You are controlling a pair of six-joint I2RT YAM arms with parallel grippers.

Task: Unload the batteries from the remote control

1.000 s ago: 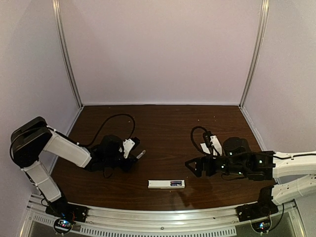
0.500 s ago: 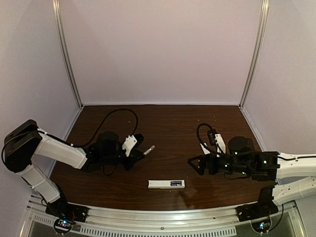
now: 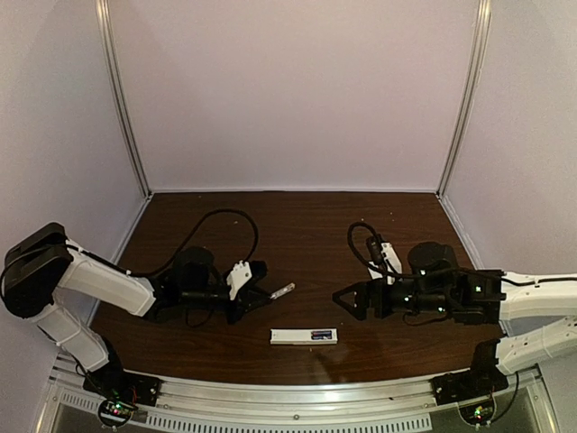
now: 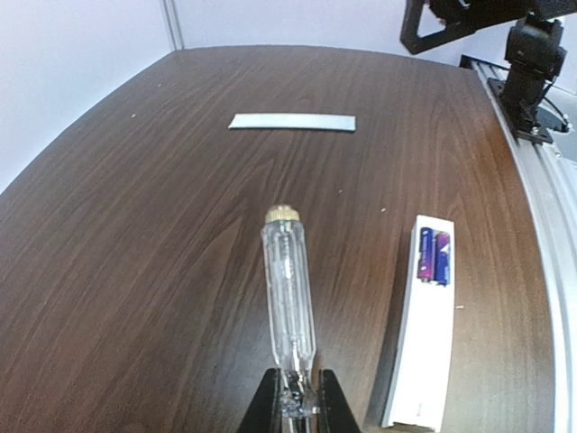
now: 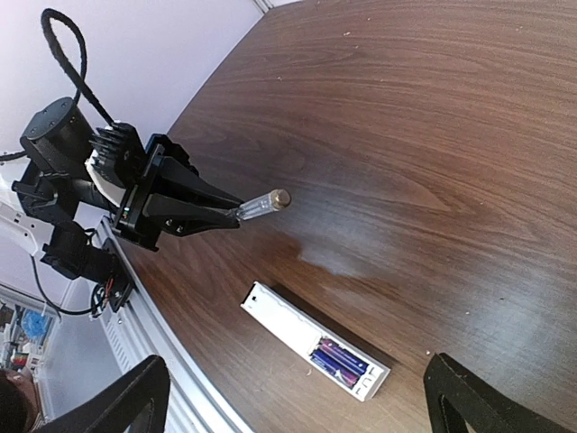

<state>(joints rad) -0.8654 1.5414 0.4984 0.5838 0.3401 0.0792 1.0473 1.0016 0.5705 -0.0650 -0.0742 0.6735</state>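
The left gripper (image 4: 295, 397) has its jaws closed tight on one end of a thin screwdriver (image 4: 288, 298). The clear handle and brass cap (image 4: 282, 214) point forward, and I cannot see any blade. The right gripper (image 3: 341, 302) has its jaws spread as wide as they go and holds nothing. The remote control (image 4: 424, 343) lies flat on the table (image 4: 135, 225) with its open recess facing up. The screwdriver hangs just beside its long edge and does not touch it. The right gripper hovers some way off, beyond the remote control's end nearer to the right arm. The two batteries (image 4: 432, 256) sit side by side in the recess, at the end of the remote control nearer to the right arm. The cover strip (image 4: 292, 122) lies well apart from the remote control, beyond that same end. In my judgement the step in hand is to lever the cells out. To do it well, the tool end should come down at one end of a cell, push gently under it and lift. The free gripper should hold the remote control's body so that it cannot slide. The cells are purple and blue, but any print on them is too small to read, and the remote control shows no readable brand.
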